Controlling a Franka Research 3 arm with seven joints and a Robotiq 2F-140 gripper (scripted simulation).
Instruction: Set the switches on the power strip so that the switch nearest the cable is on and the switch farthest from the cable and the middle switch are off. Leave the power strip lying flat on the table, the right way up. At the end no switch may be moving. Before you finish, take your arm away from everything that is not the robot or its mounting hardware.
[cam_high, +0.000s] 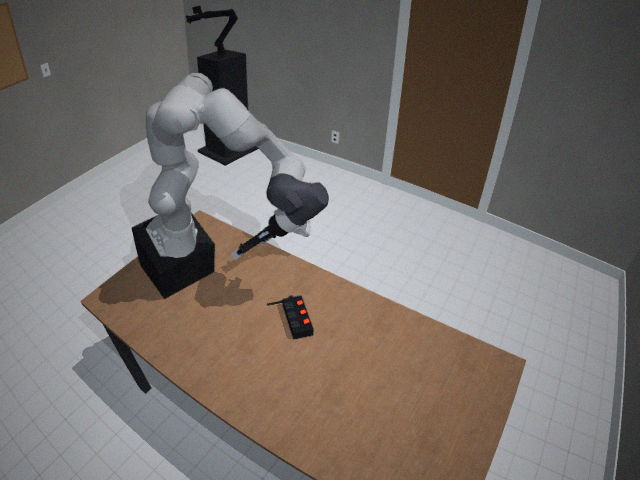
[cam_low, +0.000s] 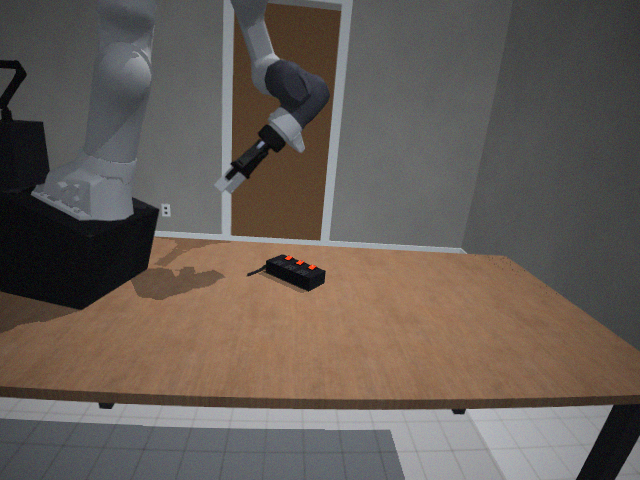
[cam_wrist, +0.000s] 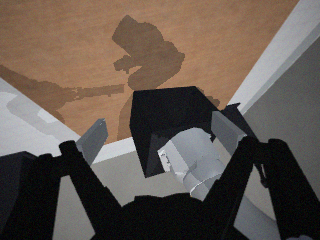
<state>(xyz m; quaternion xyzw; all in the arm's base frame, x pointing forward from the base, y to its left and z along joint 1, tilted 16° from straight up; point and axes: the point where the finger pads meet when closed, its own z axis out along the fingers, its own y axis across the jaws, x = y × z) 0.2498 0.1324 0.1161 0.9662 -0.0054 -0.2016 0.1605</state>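
Observation:
A black power strip (cam_high: 297, 316) lies flat on the wooden table, right way up, with a short cable at its far-left end. It also shows in the exterior view (cam_low: 296, 271). Its three switches (cam_high: 301, 311) all glow red. My gripper (cam_high: 242, 250) hangs high above the table near the robot base, well apart from the strip, and points toward the base. It is wide open and empty, as the exterior view (cam_low: 230, 180) and the wrist view (cam_wrist: 160, 135) show. The strip is not in the wrist view.
The robot's black base block (cam_high: 173, 258) stands on the table's far left corner. The wrist view looks at this base (cam_wrist: 170, 125) and the table edge. A dark cabinet with a second arm (cam_high: 222, 98) stands on the floor behind.

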